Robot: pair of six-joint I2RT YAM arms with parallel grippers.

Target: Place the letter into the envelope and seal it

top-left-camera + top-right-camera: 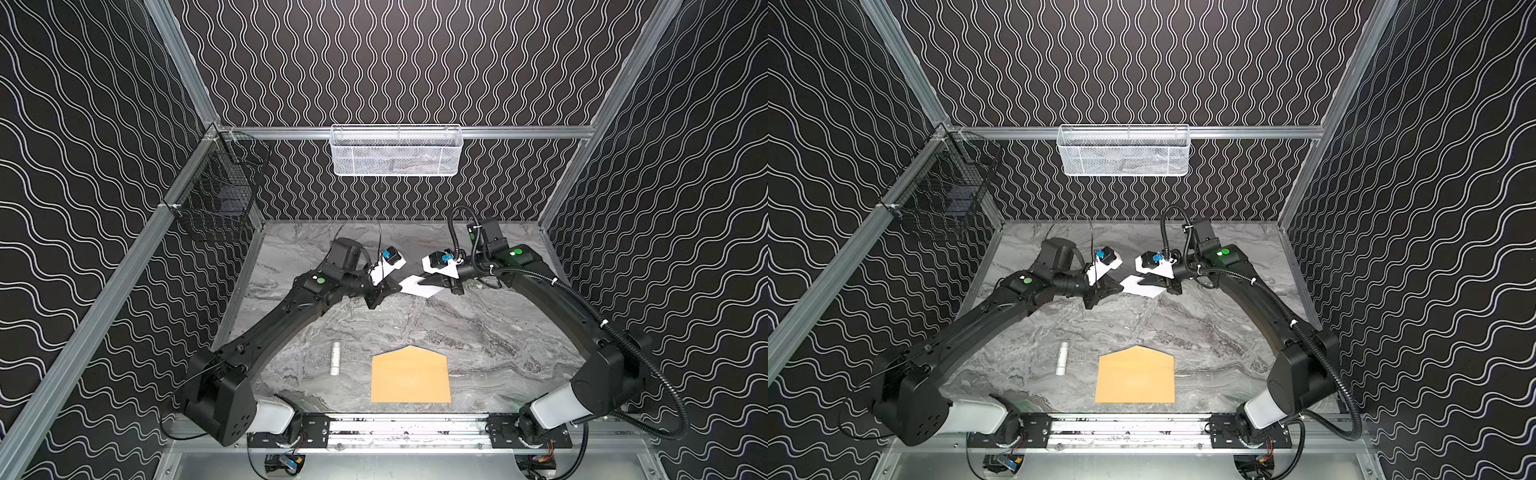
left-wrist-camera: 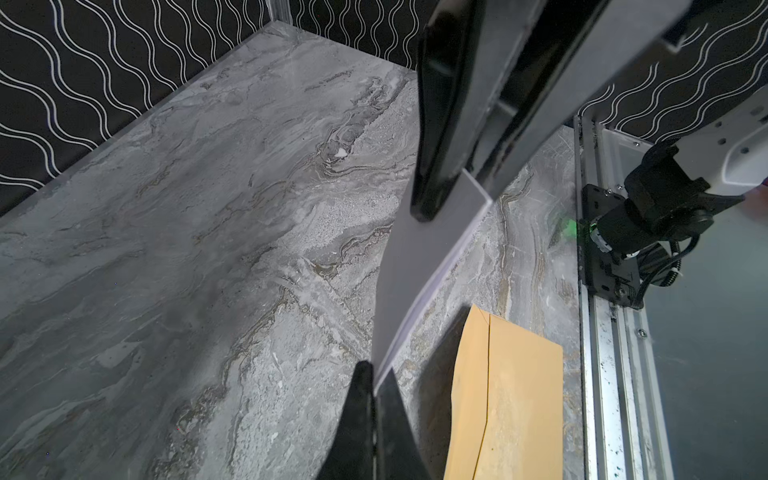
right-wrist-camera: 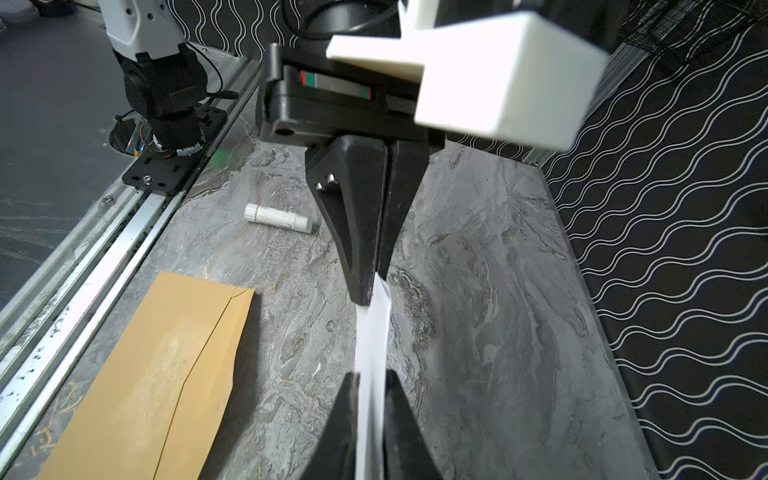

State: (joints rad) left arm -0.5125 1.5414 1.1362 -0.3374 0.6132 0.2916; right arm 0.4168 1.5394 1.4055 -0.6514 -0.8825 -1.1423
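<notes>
Letter (image 1: 422,287) is up off the desk (image 1: 478,332) at far middle, spanning between the arms: left pincer (image 1: 395,286) clenched on one end, right pincer (image 1: 420,283) closing on the other. In both top views it's just a small white patch, ends covered by the black tips. Left wrist view shows more: letter (image 2: 419,257) bowed, layered edge visible, own pincer (image 2: 376,374) pinching it, right pincer (image 2: 455,199) on the far end. Right wrist view sees the letter (image 3: 374,332) nearly edge-on. Envelope (image 1: 409,378) lies flat near the front rail, pointed flap open toward the back, well apart from the letter; cut off at frame edge in both wrist views. White cylinder (image 1: 335,358) lies beside the envelope, also seen from the right wrist (image 3: 278,217).
</notes>
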